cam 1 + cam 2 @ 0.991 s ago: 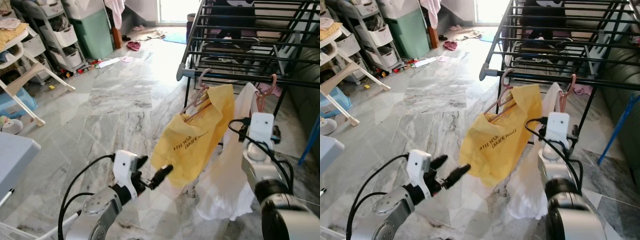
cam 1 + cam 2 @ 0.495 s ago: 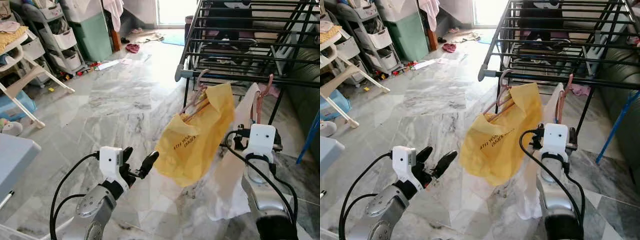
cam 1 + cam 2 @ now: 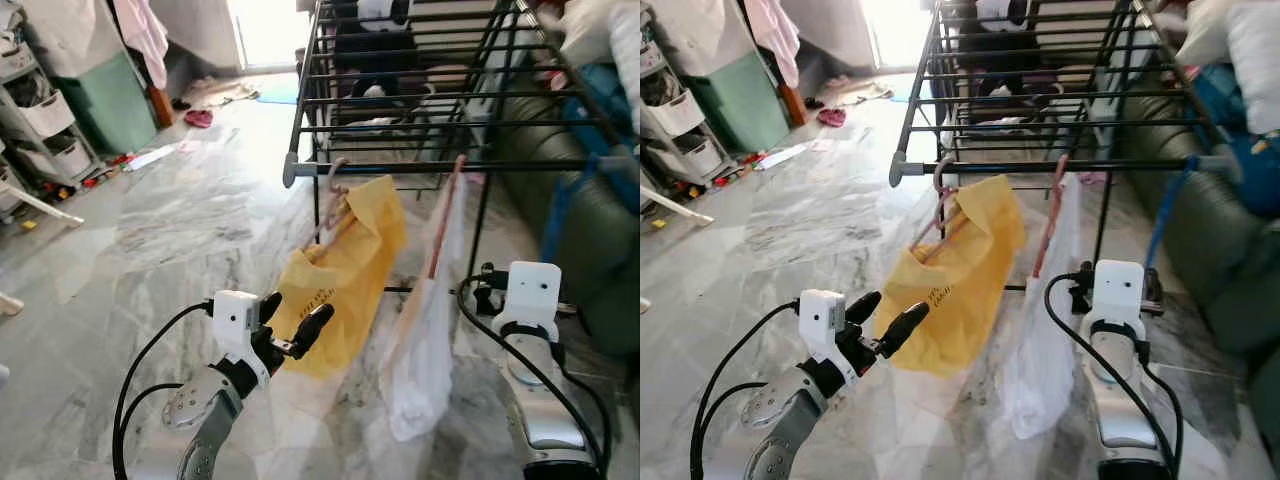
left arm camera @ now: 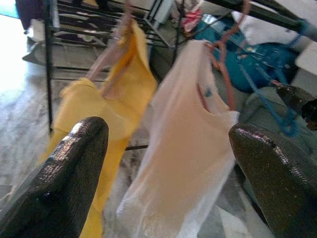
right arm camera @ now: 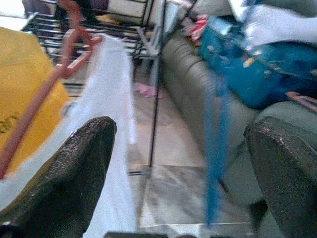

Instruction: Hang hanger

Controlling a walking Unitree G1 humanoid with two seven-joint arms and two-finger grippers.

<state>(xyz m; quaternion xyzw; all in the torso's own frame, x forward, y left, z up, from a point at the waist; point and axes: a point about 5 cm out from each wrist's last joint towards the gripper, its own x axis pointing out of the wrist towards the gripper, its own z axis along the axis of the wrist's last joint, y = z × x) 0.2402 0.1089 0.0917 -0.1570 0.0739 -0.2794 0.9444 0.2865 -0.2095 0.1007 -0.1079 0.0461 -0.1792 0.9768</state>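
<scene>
On the drying rack [image 3: 420,100] ahead of you, the hanger [image 3: 1048,215] already hooks the front rail, its white garment [image 3: 1040,340] draped below; its lower bar is hidden by the cloth. Left of it hangs a yellow shirt [image 3: 345,270]. Your left gripper [image 3: 292,322] hovers near the shirt, fingers [image 4: 64,178] spread apart, empty. Your right gripper [image 5: 178,168] shows clearly from its wrist, fingers [image 5: 59,183] wide apart, holding nothing.
</scene>
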